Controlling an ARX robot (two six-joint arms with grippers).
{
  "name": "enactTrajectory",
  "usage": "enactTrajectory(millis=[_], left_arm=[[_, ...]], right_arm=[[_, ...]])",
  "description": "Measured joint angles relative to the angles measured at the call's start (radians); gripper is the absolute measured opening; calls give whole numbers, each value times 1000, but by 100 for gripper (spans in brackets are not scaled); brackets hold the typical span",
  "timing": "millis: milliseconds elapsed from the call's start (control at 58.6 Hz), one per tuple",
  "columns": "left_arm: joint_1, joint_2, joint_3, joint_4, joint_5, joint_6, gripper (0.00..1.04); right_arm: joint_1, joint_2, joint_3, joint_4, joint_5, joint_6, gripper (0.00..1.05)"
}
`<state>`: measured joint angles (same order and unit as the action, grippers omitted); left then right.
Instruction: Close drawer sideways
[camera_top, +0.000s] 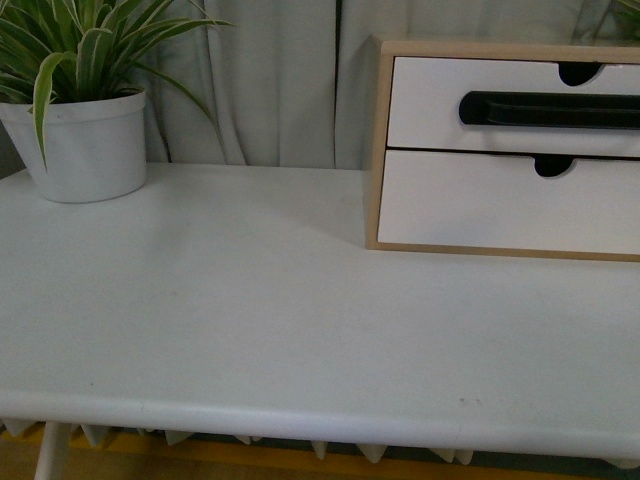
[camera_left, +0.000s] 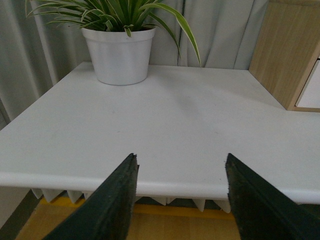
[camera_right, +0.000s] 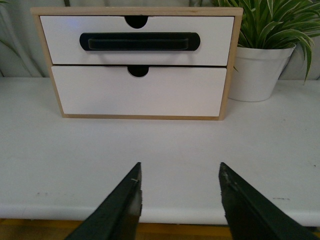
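Note:
The drawer (camera_top: 440, 105) is the upper white front with a long black bar handle (camera_top: 550, 108) and a half-round cutout, in a light wood case (camera_top: 378, 140) at the table's back right. It also shows in the right wrist view (camera_right: 215, 37), where its front looks about level with the case's face. My right gripper (camera_right: 179, 172) is open and empty, off the table's front edge, facing the case from a distance. My left gripper (camera_left: 181, 162) is open and empty at the front edge, with the case's side (camera_left: 285, 55) far ahead. Neither gripper shows in the front view.
A lower white drawer front (camera_top: 480, 205) with only a cutout sits under the handled one. A potted plant in a white pot (camera_top: 85, 145) stands at the back left. Another white pot (camera_right: 257, 75) stands beside the case. Curtains hang behind the white table (camera_top: 250, 320).

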<state>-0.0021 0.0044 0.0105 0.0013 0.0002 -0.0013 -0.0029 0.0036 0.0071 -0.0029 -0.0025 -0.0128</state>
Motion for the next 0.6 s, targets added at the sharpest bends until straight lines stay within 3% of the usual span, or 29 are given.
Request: enactTrajectory(millis=[239, 273, 598], left_arm=[[0, 0, 0, 0, 0, 0, 98], [0, 0, 0, 0, 0, 0, 100], [0, 0, 0, 0, 0, 0, 98]], right_arm=[[0, 0, 0, 0, 0, 0, 90], [0, 0, 0, 0, 0, 1, 96], [0, 0, 0, 0, 0, 2, 95]])
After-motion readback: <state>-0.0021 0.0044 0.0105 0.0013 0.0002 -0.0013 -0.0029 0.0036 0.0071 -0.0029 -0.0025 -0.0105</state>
